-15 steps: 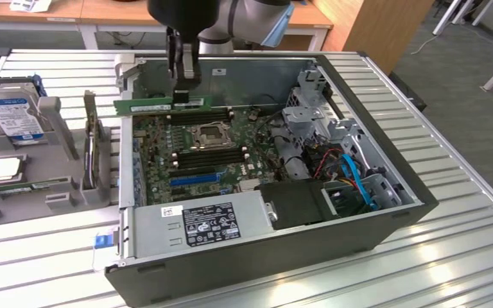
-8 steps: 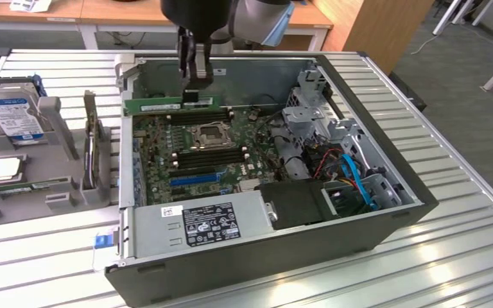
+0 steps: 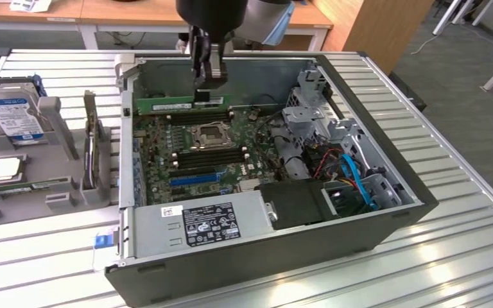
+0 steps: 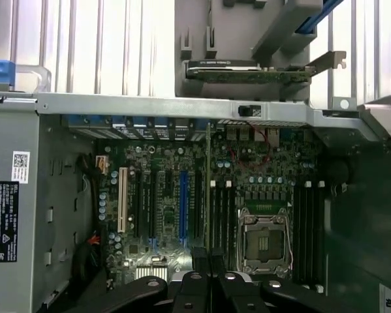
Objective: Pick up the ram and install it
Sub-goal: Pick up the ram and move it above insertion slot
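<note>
The ram (image 3: 182, 102), a slim green stick with a small white label, is held on edge along the far side of the motherboard (image 3: 199, 151) inside the open computer case (image 3: 272, 256). My gripper (image 3: 210, 86) hangs over the case right above the ram's end toward the exterior view's right. It holds the ram. In the wrist view the gripper (image 4: 208, 261) is shut, its dark fingertips (image 4: 198, 257) closed on the ram, over the memory slots (image 4: 222, 222) beside the processor socket (image 4: 265, 241).
On the slatted table at the exterior view's left, a grey holder (image 3: 58, 199) carries a blue-and-silver hard drive (image 3: 11, 115), a square silver chip (image 3: 3, 168), a slim green board (image 3: 33, 187) and an upright expansion card (image 3: 92, 151). The power supply (image 3: 199, 224) and cables (image 3: 349, 173) crowd the case.
</note>
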`<act>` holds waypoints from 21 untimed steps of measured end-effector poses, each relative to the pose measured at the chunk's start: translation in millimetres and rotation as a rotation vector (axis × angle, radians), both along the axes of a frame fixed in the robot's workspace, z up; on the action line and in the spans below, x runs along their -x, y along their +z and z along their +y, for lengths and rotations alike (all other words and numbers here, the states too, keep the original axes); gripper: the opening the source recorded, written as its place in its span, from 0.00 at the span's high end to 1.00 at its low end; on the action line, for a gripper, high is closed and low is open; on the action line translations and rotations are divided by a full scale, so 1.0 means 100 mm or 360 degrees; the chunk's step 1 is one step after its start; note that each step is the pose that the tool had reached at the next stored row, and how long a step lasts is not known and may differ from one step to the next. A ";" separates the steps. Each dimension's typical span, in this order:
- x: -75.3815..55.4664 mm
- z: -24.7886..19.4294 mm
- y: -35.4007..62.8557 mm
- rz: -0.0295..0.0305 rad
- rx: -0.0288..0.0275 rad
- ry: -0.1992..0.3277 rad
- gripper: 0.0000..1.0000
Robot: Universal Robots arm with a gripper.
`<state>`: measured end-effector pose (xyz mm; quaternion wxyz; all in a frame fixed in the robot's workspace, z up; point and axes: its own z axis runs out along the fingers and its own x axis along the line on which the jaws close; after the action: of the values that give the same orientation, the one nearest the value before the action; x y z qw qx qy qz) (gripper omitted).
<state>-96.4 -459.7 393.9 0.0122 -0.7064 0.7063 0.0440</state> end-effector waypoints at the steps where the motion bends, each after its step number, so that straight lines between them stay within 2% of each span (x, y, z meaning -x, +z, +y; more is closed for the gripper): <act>1: -0.02 0.000 0.000 0.00000 0.00001 0.0000 0.89; 21: -0.36 0.000 0.000 0.00000 0.00001 0.0005 0.89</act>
<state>-60.6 -459.8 393.9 0.0121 -0.7075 0.7052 0.0440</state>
